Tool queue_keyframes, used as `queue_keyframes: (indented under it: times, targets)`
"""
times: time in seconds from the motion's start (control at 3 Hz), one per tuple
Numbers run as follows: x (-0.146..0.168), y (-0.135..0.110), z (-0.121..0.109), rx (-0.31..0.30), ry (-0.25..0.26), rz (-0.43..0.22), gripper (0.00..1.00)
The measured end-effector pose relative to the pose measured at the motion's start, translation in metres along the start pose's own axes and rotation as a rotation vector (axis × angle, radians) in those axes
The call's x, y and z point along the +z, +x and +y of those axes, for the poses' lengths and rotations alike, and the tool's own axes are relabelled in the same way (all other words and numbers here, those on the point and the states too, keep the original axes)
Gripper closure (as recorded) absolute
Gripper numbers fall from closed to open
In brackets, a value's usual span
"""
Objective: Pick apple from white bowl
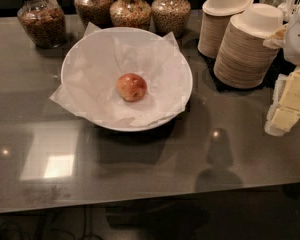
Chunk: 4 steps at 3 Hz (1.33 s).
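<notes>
Item: apple, centre of white bowl, on crinkled paper. The gripper, probably the pale shape at right edge, well apart; fully open. Likely risks: apple rolling aside, paper snagging.

Glass jars of grains, two stacks of tan bowls, grey countertop

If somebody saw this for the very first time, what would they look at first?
The little red-orange apple pops out first, sitting alone in the middle of the big white bowl lined with crinkly paper. Behind the bowl stand glass jars of food, and to its right are two tall stacks of tan bowls. The robot's gripper is at the right edge, apart from the bowl.
</notes>
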<state>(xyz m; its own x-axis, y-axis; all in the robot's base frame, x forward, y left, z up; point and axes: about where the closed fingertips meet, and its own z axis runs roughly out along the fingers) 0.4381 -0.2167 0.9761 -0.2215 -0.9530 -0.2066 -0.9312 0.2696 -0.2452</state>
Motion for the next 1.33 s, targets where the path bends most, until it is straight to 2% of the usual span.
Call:
queue_keyframes:
  times: [0.67, 1.0, 1.33]
  targets:
    - [0.0, -0.006, -0.002, -0.006, 0.011, -0.02, 0.0]
    - [0.01, -0.03, -0.009, -0.049, 0.012, -0.064, 0.0]
    - [0.03, -0.075, -0.029, -0.123, 0.005, -0.148, 0.0]
